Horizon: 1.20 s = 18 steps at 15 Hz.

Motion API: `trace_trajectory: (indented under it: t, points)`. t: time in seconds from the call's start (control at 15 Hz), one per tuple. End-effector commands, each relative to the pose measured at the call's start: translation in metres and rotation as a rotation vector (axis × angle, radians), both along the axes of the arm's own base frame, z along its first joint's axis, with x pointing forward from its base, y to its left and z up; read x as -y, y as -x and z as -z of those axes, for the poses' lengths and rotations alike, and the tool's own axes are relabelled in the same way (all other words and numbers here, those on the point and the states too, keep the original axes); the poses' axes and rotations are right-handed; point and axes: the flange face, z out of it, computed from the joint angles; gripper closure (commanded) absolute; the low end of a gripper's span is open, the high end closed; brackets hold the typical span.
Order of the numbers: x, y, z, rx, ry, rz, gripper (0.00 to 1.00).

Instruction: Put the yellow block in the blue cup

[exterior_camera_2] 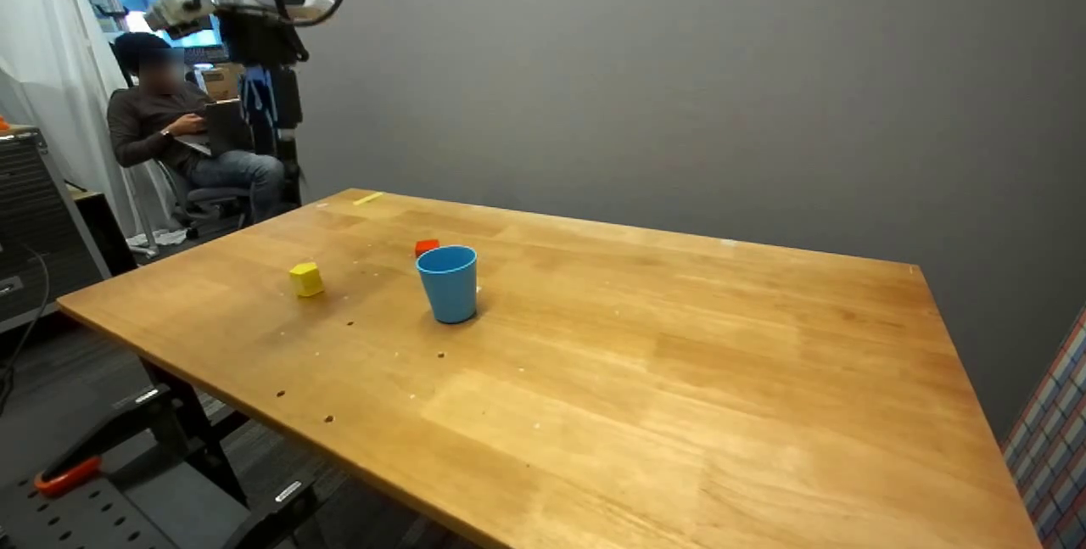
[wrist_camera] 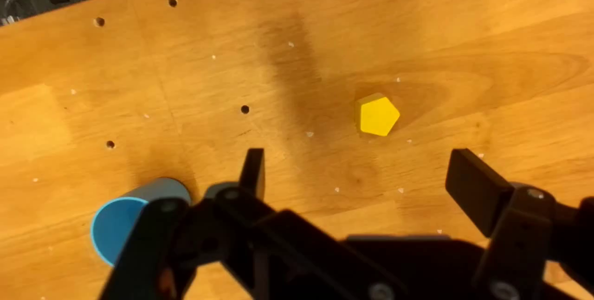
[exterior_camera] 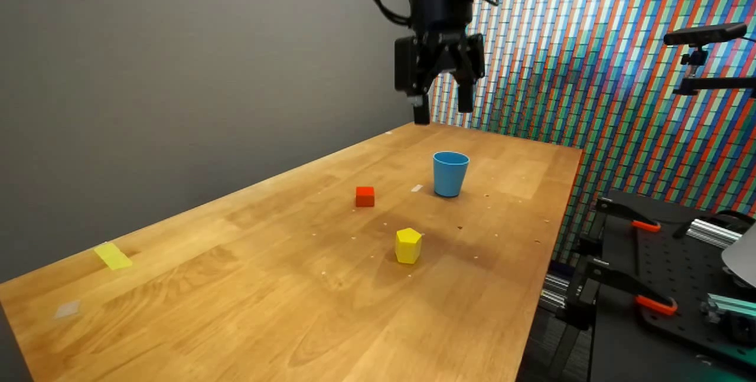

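Hovering end effector (exterior_camera: 443, 109): raised above the desk (exterior_camera: 236, 311), its two fingers spread wide with nothing between them.

Reach for the yellow block (wrist_camera: 378, 115): the step in hand, apparently; centring both fingers over it before lowering straight down should avoid a nudge that sends it sliding.

Five sides: no two faces lie squarely opposite, so a wrist turned to set one finger flat on a face, the other on the facing edge, looks the steadier choice; a slow squeeze lessens the risk of twisting.

Yellow block's place: on the desk, pentagon face up, below the end effector; in the wrist view it appears beyond the fingertips, within their span and nearer the one shown at right. Whether it sits directly underneath cannot be told.

Blue cup (exterior_camera_2: 450, 290): upright on the desk, mouth up, apart from the block and partly hidden by a finger in the wrist view; its height suggests a generous lift before release.

Red block (exterior_camera: 365, 197): on the desk near the cup, not touching it, and no part of the job.

Flat yellow piece (exterior_camera: 113, 256): near the desk's edge, well apart from the blocks and cup.
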Motion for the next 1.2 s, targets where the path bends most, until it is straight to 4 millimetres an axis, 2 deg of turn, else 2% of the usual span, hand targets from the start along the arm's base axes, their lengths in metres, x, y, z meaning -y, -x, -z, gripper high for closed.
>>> trace_trajectory:
  t: [0.0,0.2,0.6,0.87,1.13]
  points:
    - [-0.002,-0.008,0.044,0.020,-0.003,0.038,0.00]
    - [-0.013,0.000,0.085,0.004,-0.020,0.018,0.00]
    - [-0.049,0.027,0.147,-0.039,-0.026,-0.069,0.00]
    - [-0.069,0.034,0.167,0.000,-0.031,-0.141,0.00]
    - [-0.073,0.034,0.175,0.104,-0.022,-0.223,0.00]
